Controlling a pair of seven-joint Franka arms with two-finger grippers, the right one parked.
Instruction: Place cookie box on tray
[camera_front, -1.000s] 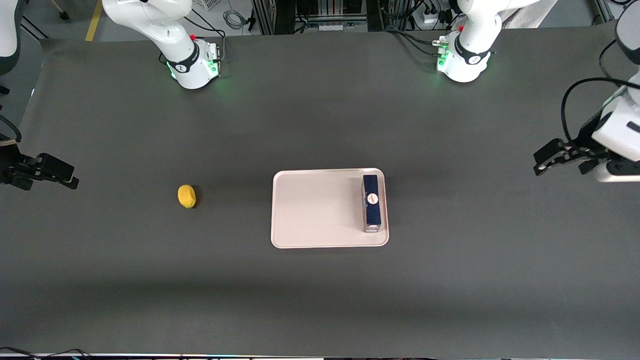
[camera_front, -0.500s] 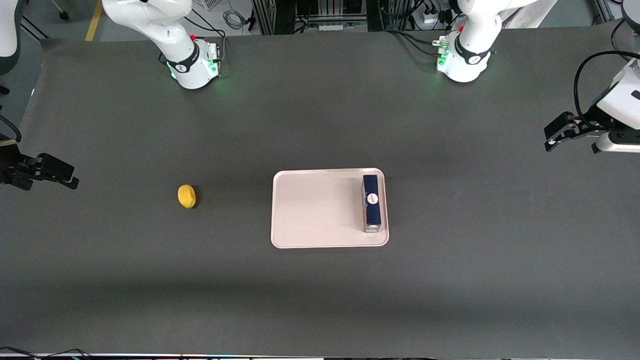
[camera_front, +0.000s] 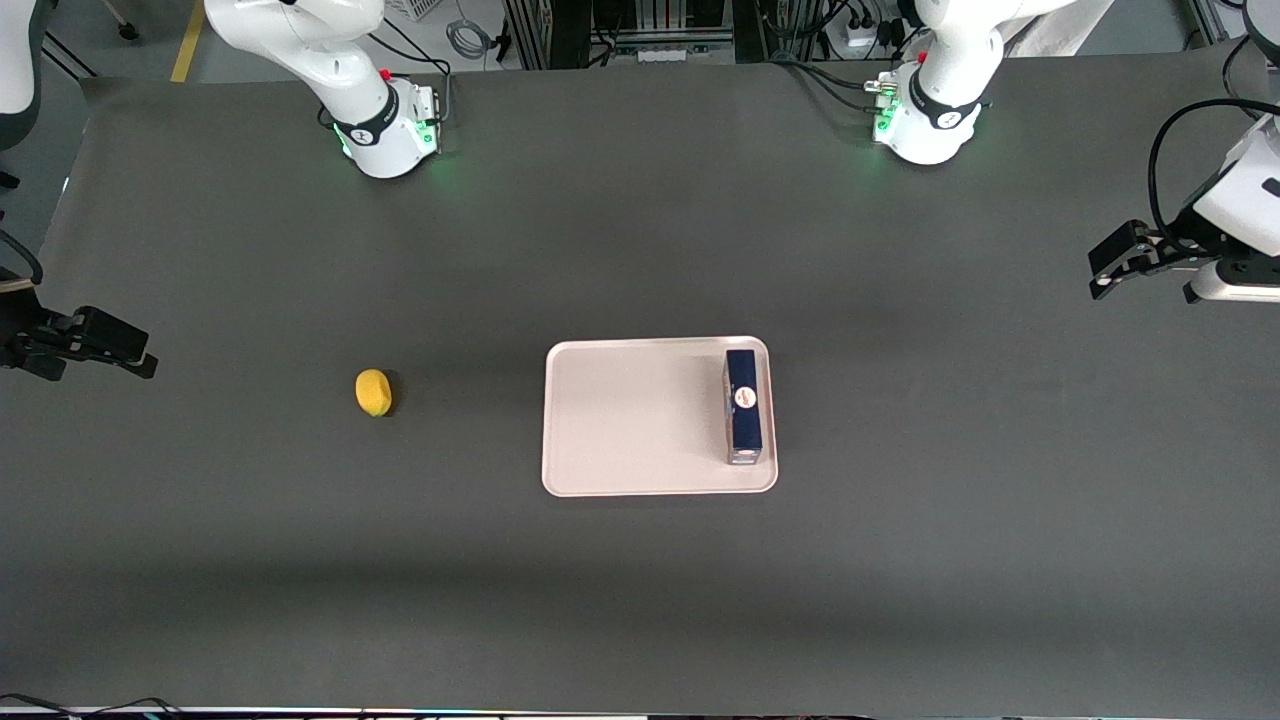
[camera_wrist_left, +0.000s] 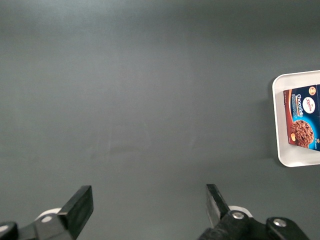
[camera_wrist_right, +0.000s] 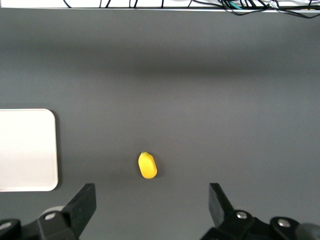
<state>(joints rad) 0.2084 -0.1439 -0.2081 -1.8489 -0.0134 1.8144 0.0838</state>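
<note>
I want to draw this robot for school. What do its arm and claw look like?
The working arm is smooth, rounded and white, with a black ring near its base, where small green lights glow. A black cable loops along it near the wrist. Its claw is black, with two flat fingers set wide open, up above the working arm's end of the table, far from the cookie box.

You have a dark grey table (camera_front: 640, 600) carrying the pale pink tray (camera_front: 620, 420) near its middle and a small yellow object (camera_front: 373, 392) toward the parked arm's end; the end effector (camera_front: 1105, 272) hangs at the working arm's end
</note>
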